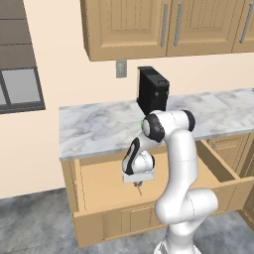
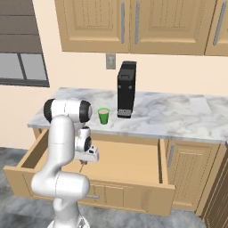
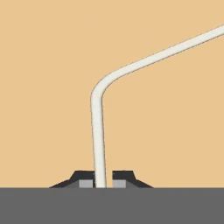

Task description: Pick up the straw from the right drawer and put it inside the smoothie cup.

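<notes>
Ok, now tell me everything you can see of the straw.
In the hand view the straw is a thin, smooth, off-white tube with one rounded bend, its longer arm slanting off to the frame's edge. It lies over the right drawer with its plain light-wood bottom. The pincer is shut on its shorter arm, a dark tip on either side.

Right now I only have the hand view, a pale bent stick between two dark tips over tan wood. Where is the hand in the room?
Observer: The gripper is over the right drawer, which stands pulled open below the marble counter.
Operator: Is the smoothie cup nearby?
Observer: The smoothie cup stands upright on the counter, above and behind the hand.
Operator: Anything next to it?
Observer: A black coffee machine stands just to its right in the right base view.
</notes>
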